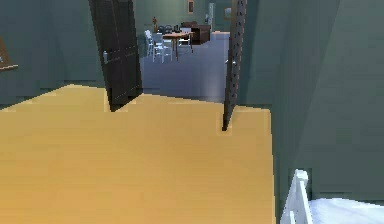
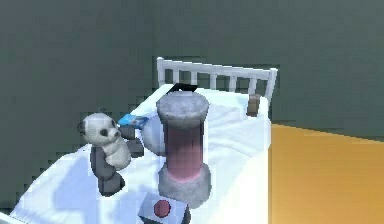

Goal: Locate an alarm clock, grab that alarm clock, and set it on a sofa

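Nearest, at the white bed's (image 2: 235,135) near edge, lies a small boxy pale grey thing with a round red dot on top, possibly the alarm clock. Whether the gripper is apart or together cannot be told. Beyond sits a black-and-white plush panda (image 2: 104,150), then the white slatted headboard (image 2: 215,78).

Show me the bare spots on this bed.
Free: sheet between the headboard and the tall cylinder, and the strip right of the cylinder toward the orange floor. Crowded: panda toy, small blue thing and cylinder bunch together mid-bed.
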Tool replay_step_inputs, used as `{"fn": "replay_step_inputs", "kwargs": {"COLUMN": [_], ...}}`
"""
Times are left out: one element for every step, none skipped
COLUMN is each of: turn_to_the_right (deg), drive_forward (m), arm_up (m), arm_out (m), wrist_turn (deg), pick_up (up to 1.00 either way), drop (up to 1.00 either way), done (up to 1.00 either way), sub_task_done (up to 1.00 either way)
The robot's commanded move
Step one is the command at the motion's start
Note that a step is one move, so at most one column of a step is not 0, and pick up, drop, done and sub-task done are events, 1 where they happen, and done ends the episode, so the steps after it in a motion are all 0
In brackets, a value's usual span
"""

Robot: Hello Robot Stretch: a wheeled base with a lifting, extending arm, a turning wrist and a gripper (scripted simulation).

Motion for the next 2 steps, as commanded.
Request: {"fn": "replay_step_inputs", "kwargs": {"turn_to_the_right": [0.0, 0.0], "drive_forward": [0.00, 0.00], "arm_up": [0.00, 0.00], "arm_out": [0.20, 0.00], "wrist_turn": [0.0, 45.0], "pick_up": [0.00, 0.00], "drop": [0.00, 0.00], "done": [0.00, 0.00], "sub_task_done": [0.00, 0.00]}}
